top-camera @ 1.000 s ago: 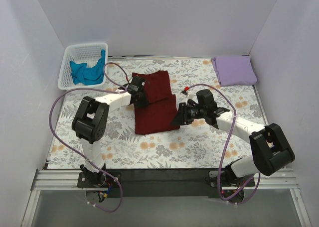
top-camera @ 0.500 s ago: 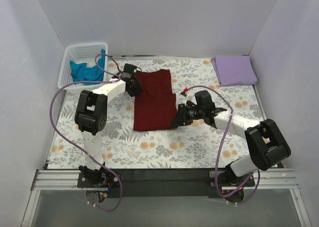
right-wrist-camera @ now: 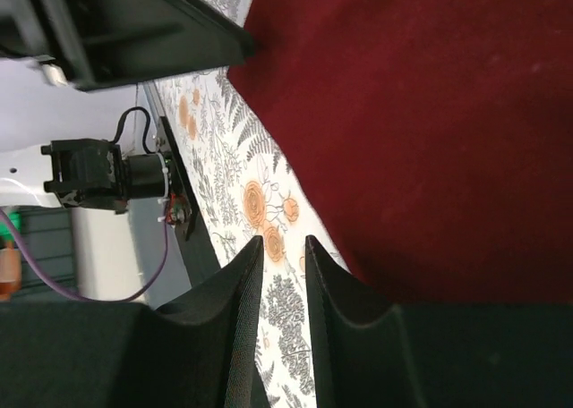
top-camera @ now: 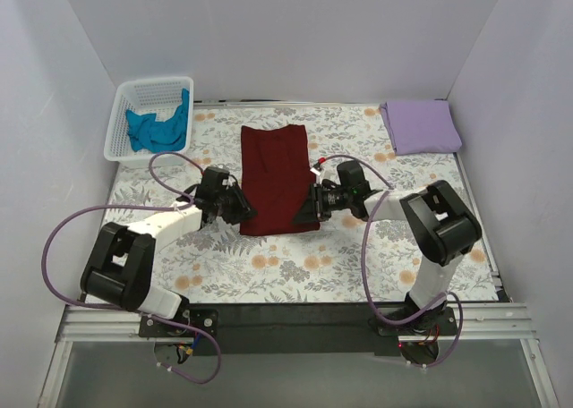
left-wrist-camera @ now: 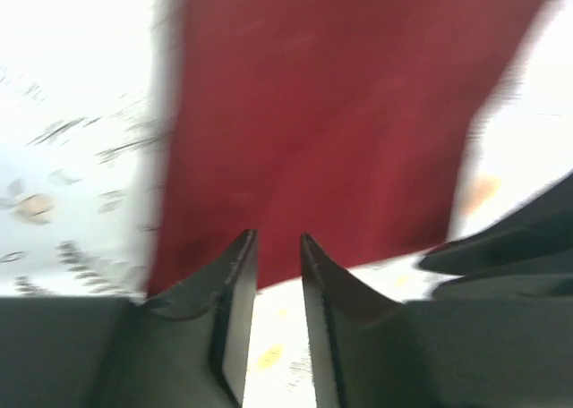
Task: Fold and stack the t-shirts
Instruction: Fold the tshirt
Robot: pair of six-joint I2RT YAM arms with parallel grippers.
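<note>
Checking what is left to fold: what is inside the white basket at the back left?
The white basket holds a crumpled teal t-shirt, one part draped up its right wall. Whatever lies beneath that shirt is covered, so a second item cannot be ruled out.

The spread shirt (top-camera: 276, 177) lies mid-bench; the basket (top-camera: 123, 122) sits behind to its left, the folded shirt (top-camera: 422, 126) behind to its right.

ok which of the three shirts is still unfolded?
The teal shirt, bunched up in the white basket. The maroon one lies as a flat strip mid-table; the lavender one is a neat rectangle at the far right corner.
</note>
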